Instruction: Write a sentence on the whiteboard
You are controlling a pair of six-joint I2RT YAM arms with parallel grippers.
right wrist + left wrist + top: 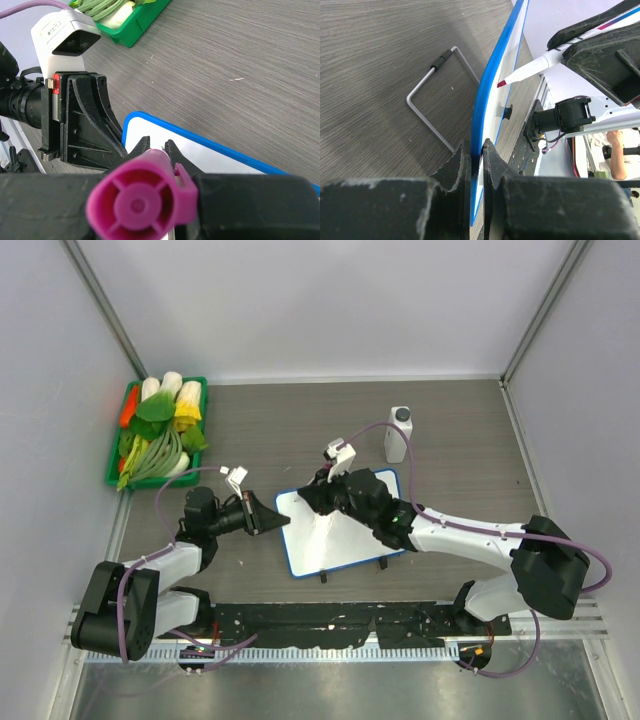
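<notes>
Whiteboard (345,530) sits mid-worktop, nearer the near edge. Left claw (278,520) is clamped on its left rim. Right claw (322,498) grips a pink marker (532,67), tip close to the board's face.

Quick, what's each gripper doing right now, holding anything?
Left gripper: shut on the whiteboard, clamping its edge.
Right gripper: shut on the marker.
</notes>
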